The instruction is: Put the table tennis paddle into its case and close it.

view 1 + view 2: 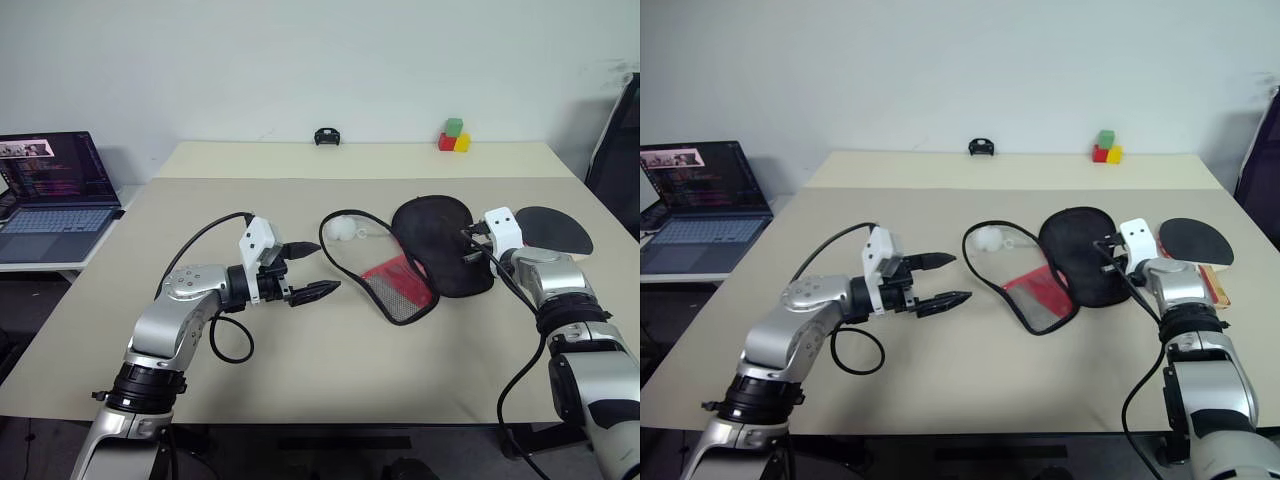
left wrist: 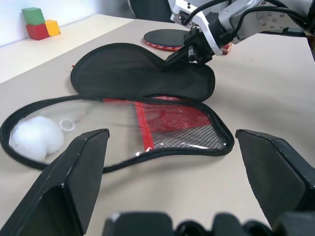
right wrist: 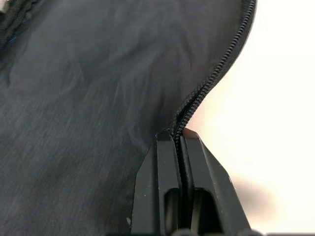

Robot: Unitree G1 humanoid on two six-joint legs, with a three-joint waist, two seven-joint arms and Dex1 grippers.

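You have the case (image 1: 420, 262) lying unzipped and spread open in the middle of the table: its black rounded flap folded back to the right, its clear half with red mesh pocket flat to the left. The paddle (image 1: 553, 229) lies flat just beyond, black face up, outside the case.
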